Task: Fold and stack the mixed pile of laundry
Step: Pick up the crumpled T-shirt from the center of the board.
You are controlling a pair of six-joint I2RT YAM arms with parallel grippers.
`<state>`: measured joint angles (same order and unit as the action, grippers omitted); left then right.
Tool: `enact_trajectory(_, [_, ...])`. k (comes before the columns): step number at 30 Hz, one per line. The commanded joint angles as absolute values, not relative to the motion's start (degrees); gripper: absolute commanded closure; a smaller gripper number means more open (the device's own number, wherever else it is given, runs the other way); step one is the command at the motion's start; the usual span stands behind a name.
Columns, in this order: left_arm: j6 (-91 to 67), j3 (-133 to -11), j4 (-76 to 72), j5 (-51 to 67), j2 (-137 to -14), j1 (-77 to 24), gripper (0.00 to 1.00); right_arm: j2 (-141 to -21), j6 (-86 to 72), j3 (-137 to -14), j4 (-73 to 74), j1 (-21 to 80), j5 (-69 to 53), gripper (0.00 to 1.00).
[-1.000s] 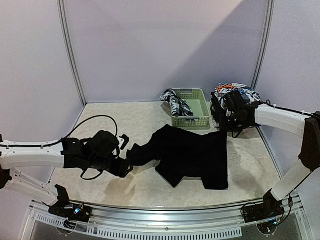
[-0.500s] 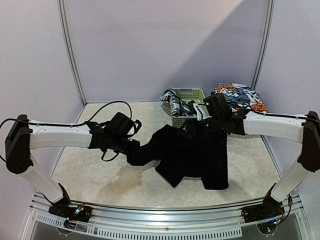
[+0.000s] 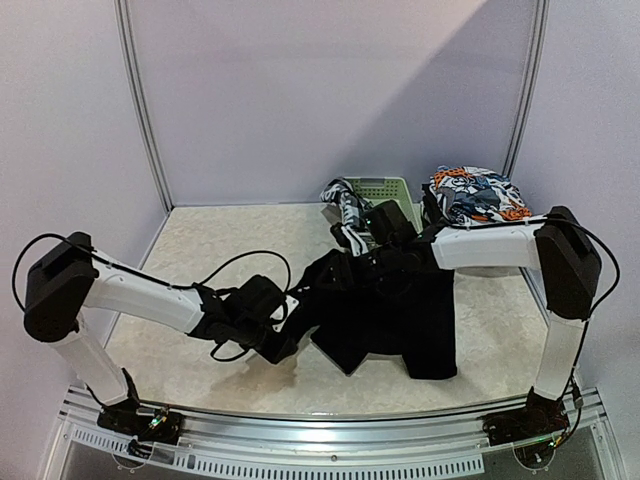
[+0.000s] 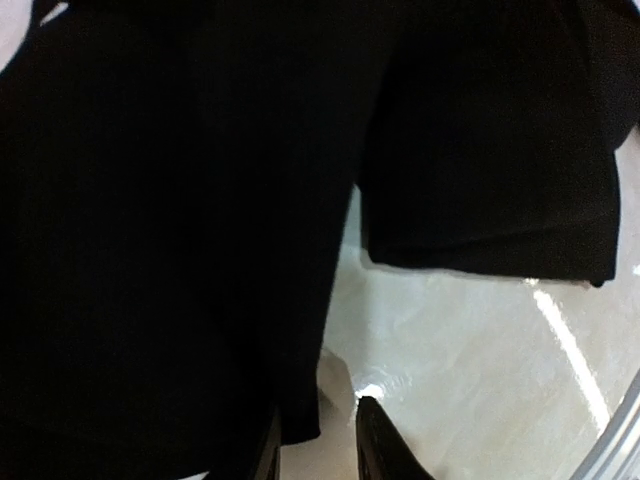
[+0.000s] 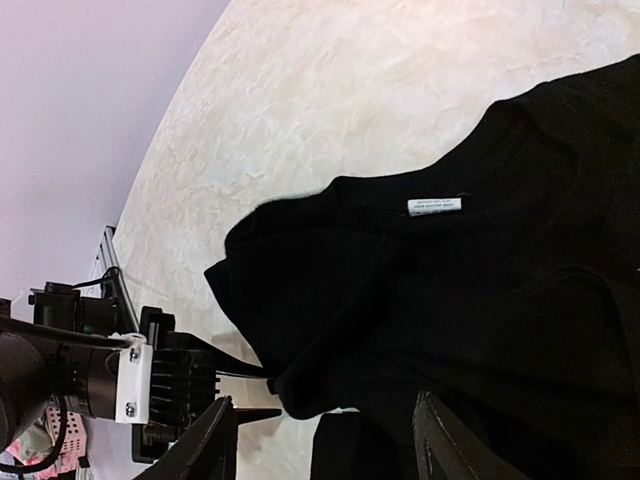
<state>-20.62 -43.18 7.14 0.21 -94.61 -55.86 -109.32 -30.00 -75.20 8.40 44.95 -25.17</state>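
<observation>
A large black cloth [image 3: 400, 315], a T-shirt with a white neck label [image 5: 435, 205], lies spread mid-table. My left gripper [image 3: 285, 335] is low at its left sleeve. In the left wrist view the fingers [image 4: 385, 450] stand a little apart, with the cloth's hem [image 4: 300, 415] between them and a gap showing. My right gripper [image 3: 352, 262] hovers wide open over the collar area [image 5: 325, 450]. The left gripper also shows in the right wrist view [image 5: 262, 392]. The checked shirt [image 3: 345, 205] hangs on the basket. The printed pieces [image 3: 475, 195] are piled at the back right.
The pale green slotted basket [image 3: 388, 184] stands at the back, partly behind my right arm. A pale wall closes the back and sides. A metal rail [image 3: 330, 440] runs along the near edge. A black cable [image 3: 235, 265] loops over the left arm.
My right arm swung from the printed pile leftwards to over the black cloth's collar. My left gripper went up along the sleeve, then came back down and right to the sleeve end.
</observation>
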Motion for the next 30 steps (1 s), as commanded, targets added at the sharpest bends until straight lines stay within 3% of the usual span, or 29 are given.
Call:
enact_trajectory(1, [-23.8,-39.7,8.3,-1.2,-94.9,-59.4,0.73,-109.6,-31.4,-72.9,5.8,45.5,-27.7,0.40])
enact_trajectory(8, [-23.9,-38.0,10.1,-3.8,-84.5,-61.0,0.70,-112.1,-30.5,-76.0,5.9,47.6,-29.0,0.40])
enact_trajectory(15, [-25.5,-34.9,12.4,-5.9,-73.6,-60.7,0.54,-117.9,-30.1,-82.7,10.2,48.7,-25.7,0.42])
enact_trajectory(20, [-27.3,-33.2,14.8,-9.8,-68.9,-59.6,0.52,-122.0,-28.8,-86.9,15.4,50.2,-22.4,0.49])
enact_trajectory(24, [-28.4,-31.7,15.9,-11.6,-65.7,-57.6,0.52,-122.2,-27.5,-86.8,18.8,51.5,-20.4,0.61])
enact_trajectory(30, [-29.0,-30.8,15.6,-13.4,-62.4,-52.7,0.51,-119.6,-25.6,-83.1,20.1,54.0,-16.9,0.96])
